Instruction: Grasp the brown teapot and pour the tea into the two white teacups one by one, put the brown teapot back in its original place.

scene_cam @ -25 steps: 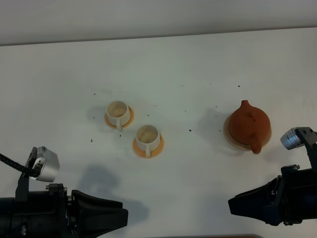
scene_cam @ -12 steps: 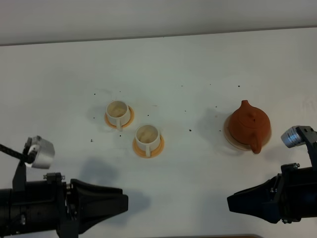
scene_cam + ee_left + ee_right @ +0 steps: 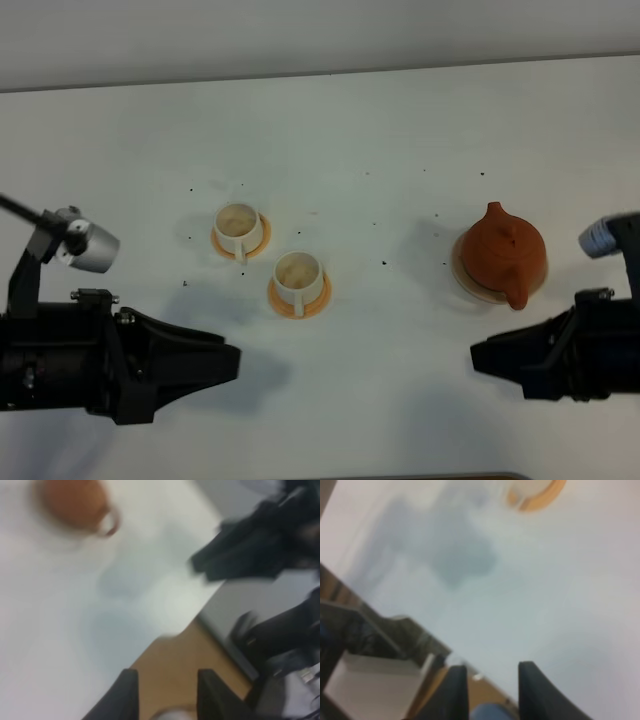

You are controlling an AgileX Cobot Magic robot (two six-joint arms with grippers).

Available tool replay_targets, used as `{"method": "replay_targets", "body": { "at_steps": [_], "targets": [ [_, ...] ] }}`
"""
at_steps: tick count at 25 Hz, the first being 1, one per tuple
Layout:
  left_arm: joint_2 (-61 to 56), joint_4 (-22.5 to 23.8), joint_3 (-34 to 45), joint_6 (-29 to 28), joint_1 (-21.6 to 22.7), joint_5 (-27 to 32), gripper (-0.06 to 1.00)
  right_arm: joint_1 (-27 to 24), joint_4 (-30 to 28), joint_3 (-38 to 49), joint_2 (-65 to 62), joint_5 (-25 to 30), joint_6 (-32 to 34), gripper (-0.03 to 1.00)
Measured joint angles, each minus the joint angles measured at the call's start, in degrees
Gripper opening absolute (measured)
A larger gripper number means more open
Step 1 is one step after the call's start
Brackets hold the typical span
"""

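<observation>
The brown teapot (image 3: 500,254) sits on its pale beige plate (image 3: 461,272) at the right of the white table, spout pointing away and loop handle toward the front. It shows blurred in the left wrist view (image 3: 75,502). The two white teacups (image 3: 238,228) (image 3: 298,275) stand on orange saucers left of centre. One saucer edge (image 3: 540,492) shows in the right wrist view. My left gripper (image 3: 232,362) (image 3: 167,695) is open and empty, in front of the cups. My right gripper (image 3: 476,358) (image 3: 492,690) is open and empty, in front of the teapot.
Small dark specks lie scattered on the white table (image 3: 380,160). The table's front edge, with a wooden surface and floor below it, shows in the left wrist view (image 3: 165,655). The right arm (image 3: 250,555) appears there as a dark blur.
Both arms have moved away from the table's front edge, the left more than the right. The teapot and cups have not moved.
</observation>
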Motion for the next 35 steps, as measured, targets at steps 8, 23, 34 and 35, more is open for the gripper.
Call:
{"method": "replay_targets", "body": {
  "at_steps": [8,23,34,35],
  "targets": [
    [-5.78,38.21,-10.17,-35.64,0.00,3.93,0.26,0.00,-10.65,-8.76,0.00,-1.51,9.00,0.24],
    [-34.51,63.04,-2.62,-54.62,0.00,13.94,0.26,0.00,-14.27,-11.99,0.02,-3.19,12.74,0.24],
    [-48.18,62.79,0.52,-54.35,0.00,11.77,0.26,0.04,-14.27,-11.99,0.02,-3.19,12.96,0.24],
    [-48.54,62.79,0.52,-54.35,0.00,11.77,0.26,0.04,-14.27,-11.99,0.02,-3.19,12.96,0.24]
  ]
}}
